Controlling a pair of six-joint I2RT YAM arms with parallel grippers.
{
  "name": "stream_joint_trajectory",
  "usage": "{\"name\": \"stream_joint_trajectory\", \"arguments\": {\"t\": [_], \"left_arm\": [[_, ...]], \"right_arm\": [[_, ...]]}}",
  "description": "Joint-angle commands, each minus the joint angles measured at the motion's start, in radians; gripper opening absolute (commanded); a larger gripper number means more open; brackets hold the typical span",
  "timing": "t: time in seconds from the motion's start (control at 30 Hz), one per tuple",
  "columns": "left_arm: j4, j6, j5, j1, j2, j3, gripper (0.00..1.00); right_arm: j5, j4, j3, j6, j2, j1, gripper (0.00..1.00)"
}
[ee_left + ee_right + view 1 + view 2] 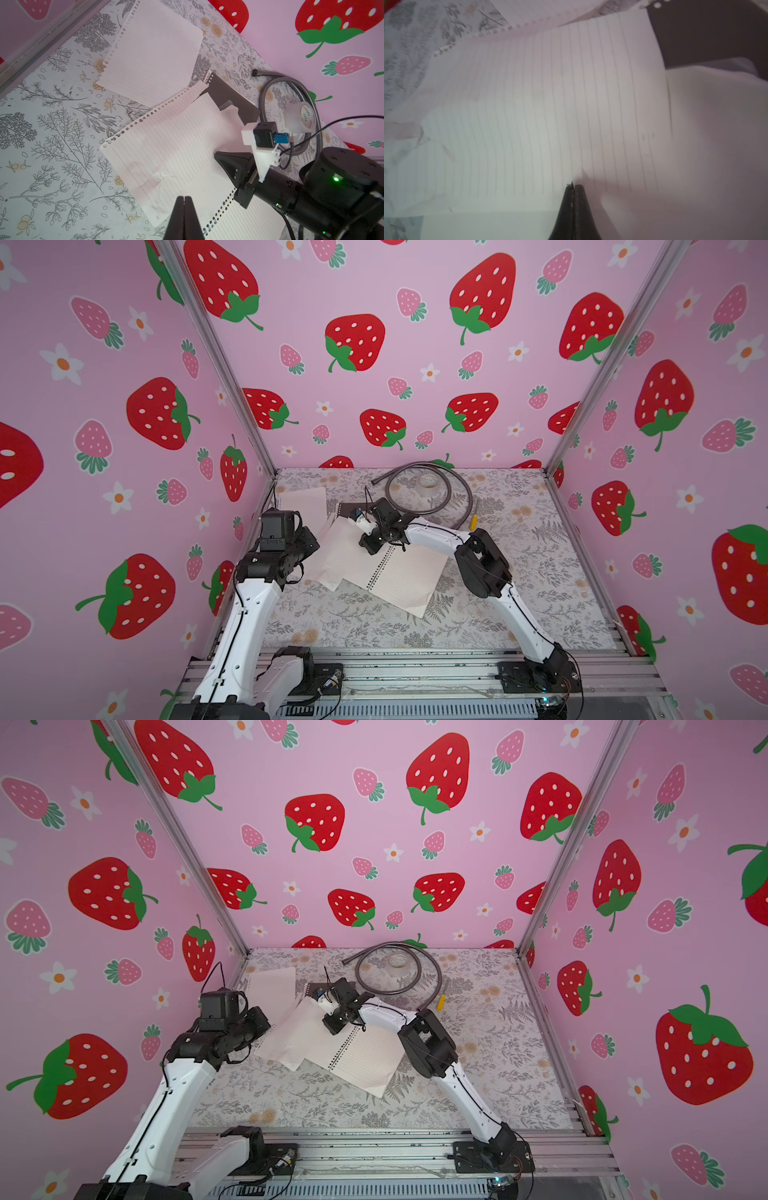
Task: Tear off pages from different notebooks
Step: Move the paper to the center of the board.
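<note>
Table floral-papered; walls pink with strawberries. Left of notebook: loose pages, left gripper over them, jaws closed, empty. Notebook open, spiral diagonal, near-left to far-right. Right gripper closed, tips on pages.

I get soft, even, pink-tinted light in both top views, faint shadows, and walls bowing at the frame edges. My right wrist picture is blurred across the page, a dim shadow beside the right gripper; the left wrist picture is crisp.
</note>
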Motion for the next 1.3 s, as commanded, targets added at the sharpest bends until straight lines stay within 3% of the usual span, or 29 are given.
{"name": "stream_joint_trajectory", "arguments": {"t": [0.0, 0.1, 0.17, 0.3, 0.37, 0.5, 0.8, 1.07, 1.27], "left_arm": [[-0.024, 0.008, 0.019, -0.003, 0.007, 0.01, 0.0], [-0.02, 0.006, 0.019, -0.007, 0.012, 0.01, 0.0], [-0.015, 0.006, 0.023, -0.011, 0.016, 0.005, 0.0], [-0.012, 0.006, 0.021, -0.02, 0.025, -0.017, 0.0], [-0.01, 0.012, 0.03, -0.02, 0.042, -0.03, 0.0], [0.034, 0.008, 0.082, -0.023, 0.125, -0.074, 0.0], [0.082, 0.024, 0.094, -0.045, 0.444, -0.056, 0.0], [0.08, -0.016, 0.015, -0.044, 0.642, -0.024, 0.0], [0.065, -0.04, -0.053, -0.031, 0.68, -0.008, 0.0]], "right_arm": [[-0.292, 0.094, 0.04, 0.081, 0.008, 0.015, 0.0], [-0.363, 0.15, 0.021, 0.128, -0.026, 0.006, 0.0], [-0.301, 0.141, -0.007, 0.108, -0.06, 0.003, 0.0], [-0.16, -0.049, -0.046, -0.102, -0.139, 0.02, 0.0], [-0.068, -0.038, -0.146, -0.127, -0.211, 0.022, 0.0], [0.038, -0.013, -0.316, -0.095, -0.329, 0.006, 0.0], [0.076, -0.136, -0.582, -0.026, -0.485, 0.009, 0.0], [0.139, -0.158, -0.716, 0.045, -0.494, -0.014, 0.0], [0.302, -0.208, -0.794, 0.145, -0.48, -0.082, 0.0]]}}
